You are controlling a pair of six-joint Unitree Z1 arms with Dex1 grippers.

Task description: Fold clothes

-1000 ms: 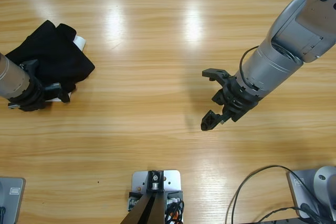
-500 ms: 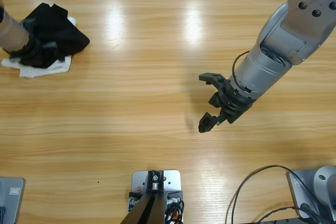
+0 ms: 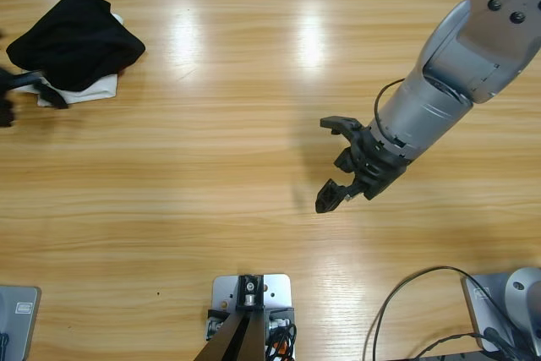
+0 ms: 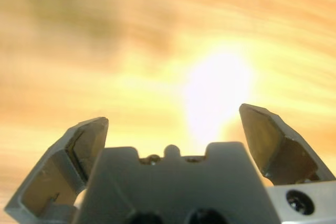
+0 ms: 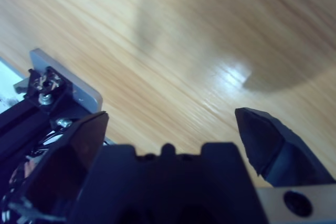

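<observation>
- Polo shirt (image 3: pixel 78 40): bundled on white garment (image 3: pixel 84 90), surface's (image 3: pixel 254 82) far-left corner; looks parked there, finished.
- Left gripper (image 3: pixel 21 95): just beside the bundle, jaws spread, empty.
- Right gripper (image 3: pixel 338 162): mid-surface, jaws spread, empty; idle, I judge.

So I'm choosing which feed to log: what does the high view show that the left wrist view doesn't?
Only the high view shows the black polo shirt bunched on the white garment at the table's far left, and the right claw open over bare wood mid-table. Only the left wrist view shows the left claw close up, jaws apart with nothing between them. Both show the wooden table, the white garment and the left claw, which in the high view sits at the left edge, clear of the clothes.
</observation>
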